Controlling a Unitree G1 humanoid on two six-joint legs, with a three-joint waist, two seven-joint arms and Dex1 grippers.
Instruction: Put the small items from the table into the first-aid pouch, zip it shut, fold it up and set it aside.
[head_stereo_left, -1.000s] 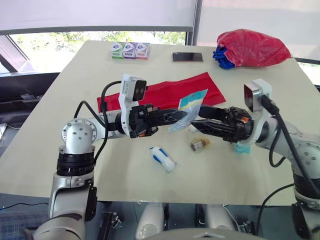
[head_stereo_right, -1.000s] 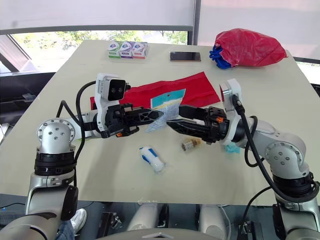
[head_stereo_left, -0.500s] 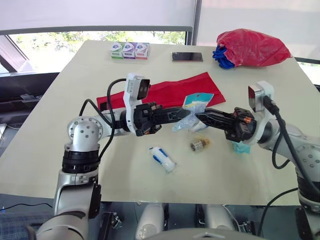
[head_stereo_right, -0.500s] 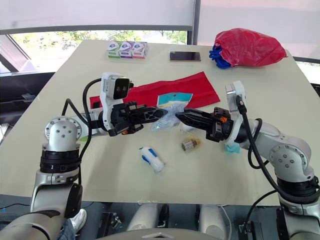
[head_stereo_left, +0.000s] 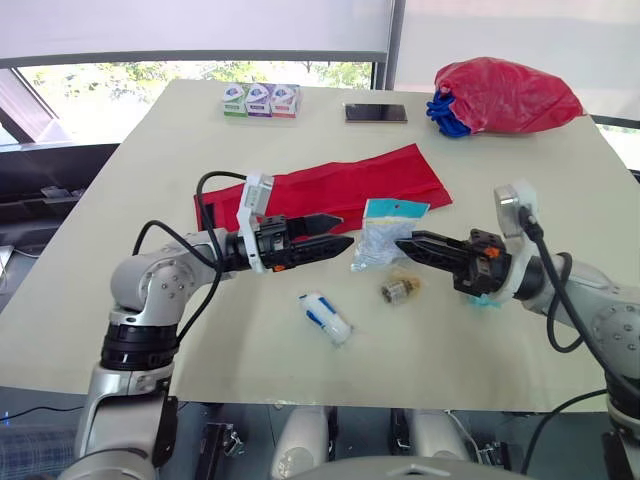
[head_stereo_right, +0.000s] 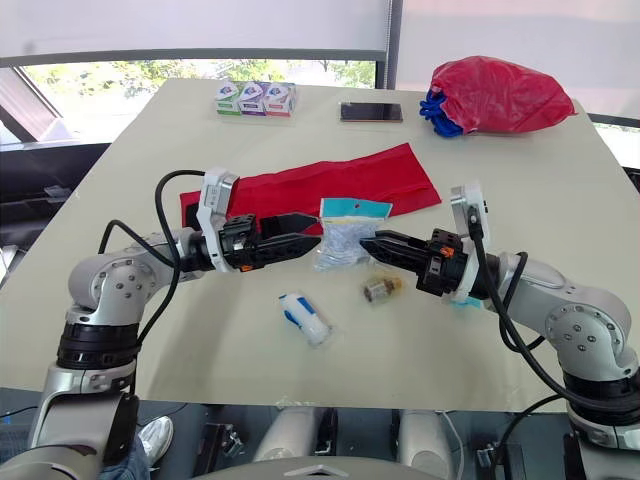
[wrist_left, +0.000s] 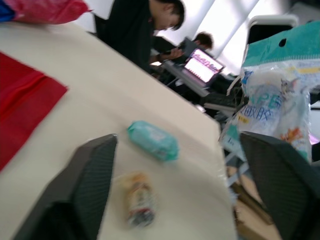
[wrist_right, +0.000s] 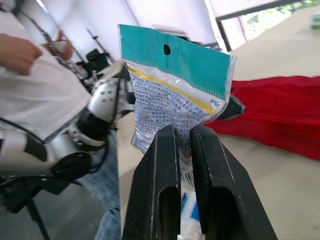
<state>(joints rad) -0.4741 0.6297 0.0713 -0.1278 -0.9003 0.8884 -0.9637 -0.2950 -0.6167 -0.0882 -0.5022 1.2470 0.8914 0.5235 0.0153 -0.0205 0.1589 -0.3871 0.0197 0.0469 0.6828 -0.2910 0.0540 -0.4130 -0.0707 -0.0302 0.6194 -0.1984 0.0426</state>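
Note:
My right gripper (head_stereo_left: 401, 243) is shut on the lower edge of a clear plastic packet (head_stereo_left: 384, 231) with a teal header, holding it upright well above the table. In the right wrist view the packet (wrist_right: 175, 85) stands pinched between the fingers (wrist_right: 167, 190). My left gripper (head_stereo_left: 338, 230) is open, a short way left of the packet and not touching it. The red first-aid pouch (head_stereo_left: 330, 185) lies flat behind both grippers. A white-and-blue roll (head_stereo_left: 325, 316), a small brown bottle (head_stereo_left: 397, 290) and a teal packet (wrist_left: 152, 141) lie on the table.
A red bag (head_stereo_left: 505, 95) with blue cord sits at the back right, a phone (head_stereo_left: 375, 113) and three small boxes (head_stereo_left: 260, 100) at the back edge. A person (wrist_right: 30, 90) stands beyond the table's left side, and people sit off its right side.
My left gripper has let go of the packet, opened and drawn back to the left. My right gripper closed on the packet and now holds it alone, lower and upright.

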